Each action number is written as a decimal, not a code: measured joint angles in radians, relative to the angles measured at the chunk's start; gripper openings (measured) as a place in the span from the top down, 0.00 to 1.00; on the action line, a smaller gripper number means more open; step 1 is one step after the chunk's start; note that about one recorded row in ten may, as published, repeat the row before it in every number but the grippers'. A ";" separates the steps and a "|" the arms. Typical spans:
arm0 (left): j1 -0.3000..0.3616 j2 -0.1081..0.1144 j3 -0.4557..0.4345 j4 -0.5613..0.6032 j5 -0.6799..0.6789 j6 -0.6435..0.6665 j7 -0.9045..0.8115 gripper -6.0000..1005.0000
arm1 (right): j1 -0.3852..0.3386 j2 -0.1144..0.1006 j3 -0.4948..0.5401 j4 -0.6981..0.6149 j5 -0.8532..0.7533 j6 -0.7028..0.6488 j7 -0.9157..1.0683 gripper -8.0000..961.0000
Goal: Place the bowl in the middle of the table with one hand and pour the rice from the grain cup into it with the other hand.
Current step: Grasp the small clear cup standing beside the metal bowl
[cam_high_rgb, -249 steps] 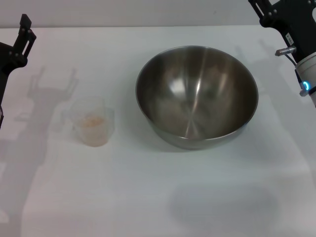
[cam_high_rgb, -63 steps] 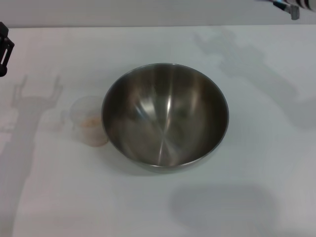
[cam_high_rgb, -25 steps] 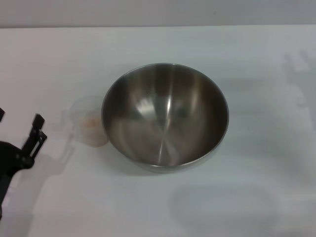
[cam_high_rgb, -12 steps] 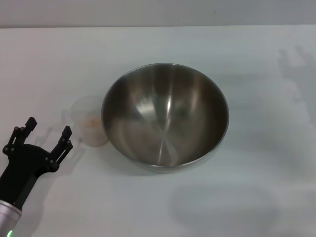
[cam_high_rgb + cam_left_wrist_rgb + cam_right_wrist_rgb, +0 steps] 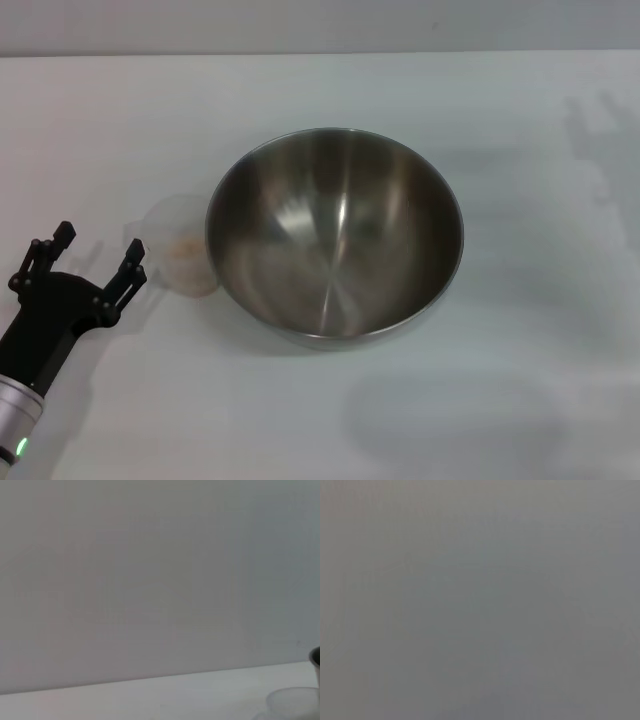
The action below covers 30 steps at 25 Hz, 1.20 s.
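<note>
At the lower left of the head view I see my left gripper (image 5: 96, 257). It is black, and its two fingers (image 5: 133, 270) are spread wide apart with nothing between them. The tips point up the frame toward the grain cup (image 5: 180, 246), but they do not touch it; one finger sits just beside the cup's left side. The silver arm behind the gripper runs off the bottom left corner (a small green light glows on it there).

Next, a little to the right, the grain cup stands upright on the table (image 5: 330, 420). It is small and see-through. I can see the rice (image 5: 187, 251) inside it, a small pale patch low in the cup. The cup's right side is right up against the bowl (image 5: 335, 235), and I cannot tell if they touch.

The bowl fills the middle of the frame. It is big, round and shiny grey, and its inside looks bare.

My right gripper does not show in the head view, so I cannot say how its fingers stand. Its wrist view is only flat grey.

In the left wrist view, the cup's rim (image 5: 295, 702) peeks in at the lower right corner, with a dark bit of the bowl's edge (image 5: 315, 656) just above it.
</note>
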 joint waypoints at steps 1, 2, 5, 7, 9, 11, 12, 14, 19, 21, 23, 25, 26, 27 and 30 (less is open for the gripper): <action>0.000 0.000 0.000 0.000 0.000 0.000 0.000 0.17 | 0.002 0.000 0.000 0.000 0.000 0.000 0.000 0.47; -0.006 0.001 -0.003 0.001 0.000 -0.008 0.000 0.17 | 0.004 0.000 0.000 0.001 0.001 0.000 0.000 0.47; -0.012 0.001 -0.016 0.002 0.000 -0.023 0.000 0.17 | 0.007 0.000 0.000 0.000 0.002 0.001 0.000 0.47; -0.017 0.001 -0.024 0.002 0.000 -0.032 0.000 0.17 | 0.009 0.000 0.000 -0.002 0.002 0.006 0.000 0.47; -0.023 0.001 -0.025 0.002 0.000 -0.040 0.000 0.17 | 0.014 0.000 0.000 -0.003 0.002 0.010 0.000 0.47; -0.031 0.001 -0.027 0.002 0.000 -0.050 0.001 0.17 | 0.018 0.001 0.000 -0.002 0.002 0.012 0.000 0.47; -0.035 0.001 -0.030 0.003 0.000 -0.056 0.001 0.17 | 0.020 0.001 0.000 -0.001 0.002 0.014 0.000 0.47; -0.042 0.001 -0.037 0.005 0.000 -0.070 0.001 0.17 | 0.024 0.002 0.000 -0.002 0.002 0.025 0.000 0.47; -0.052 -0.001 -0.062 0.005 0.000 -0.088 0.001 0.17 | 0.033 0.003 0.001 -0.001 0.002 0.045 0.000 0.47; -0.053 -0.001 -0.063 0.005 0.000 -0.088 0.002 0.17 | 0.034 0.003 0.001 0.000 0.002 0.048 0.000 0.47; -0.055 -0.001 -0.062 0.005 0.000 -0.089 0.002 0.17 | 0.035 0.003 0.001 -0.001 0.002 0.050 -0.001 0.47; -0.056 -0.001 -0.059 0.005 0.000 -0.090 0.002 0.19 | 0.036 0.004 0.001 -0.001 0.002 0.050 -0.001 0.47; -0.056 -0.001 -0.058 0.005 0.000 -0.090 0.002 0.21 | 0.037 0.005 0.001 -0.002 0.002 0.051 -0.001 0.47; -0.056 -0.001 -0.058 0.005 0.000 -0.090 0.002 0.23 | 0.037 0.005 0.001 -0.002 0.002 0.051 -0.001 0.47; -0.056 -0.002 -0.057 0.004 0.000 -0.089 0.002 0.28 | 0.038 0.005 0.002 -0.001 0.002 0.051 -0.001 0.47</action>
